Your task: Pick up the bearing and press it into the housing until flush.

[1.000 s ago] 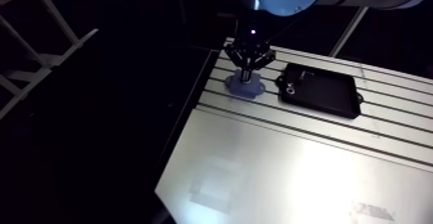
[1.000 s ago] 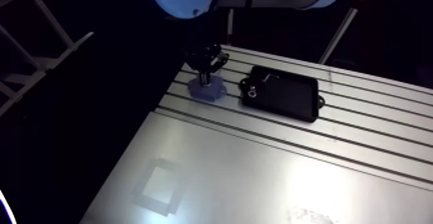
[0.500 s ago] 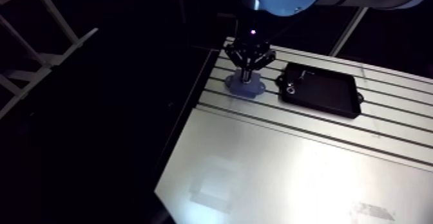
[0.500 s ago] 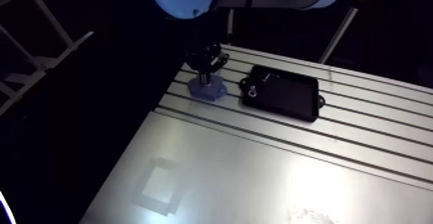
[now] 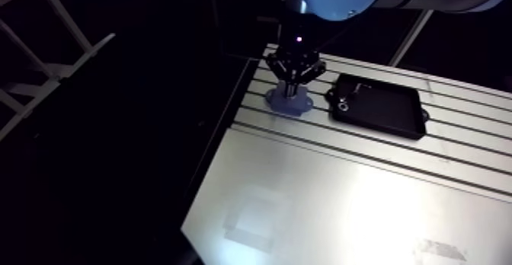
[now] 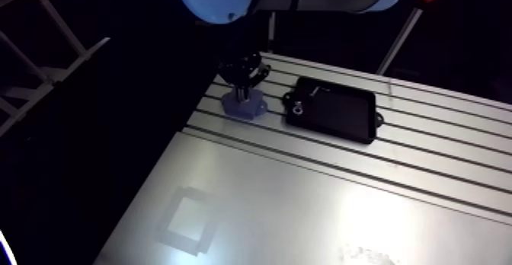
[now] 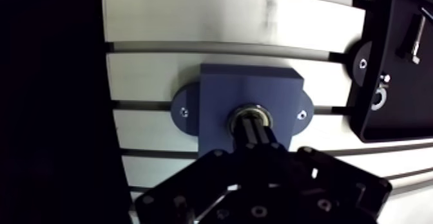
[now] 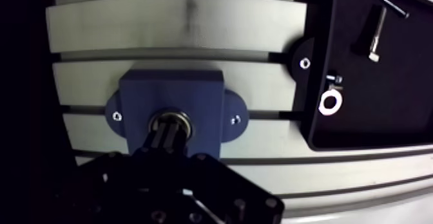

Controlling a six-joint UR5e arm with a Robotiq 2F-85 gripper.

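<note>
Nothing much has moved since the earlier frames: the gripper [image 7: 252,129] stays planted over the housing [image 7: 219,98], and I see at most a slight shift of the whole arm view.

From the wrist view, the fingers [image 7: 258,140] are drawn together into one narrow dark column with no gap that I can make out. Their tips rest on the bearing [image 7: 250,109], touching it from above rather than pinching its sides. The bearing sits in the round bore at the middle of the blue housing, and only a thin metallic arc of its rim shows past the tips. Its axis stands upright, with its face turned up toward the wrist. I cannot tell whether it sits flush.

The housing lies flat on the slotted surface [image 7: 193,20] near the edge. Its two screw ears stick out to either side, so its long axis runs along the slots.

Beside it, close but apart, a black tray [image 8: 412,111] holds a bolt [image 8: 377,30] and a white washer [image 8: 332,102].
</note>
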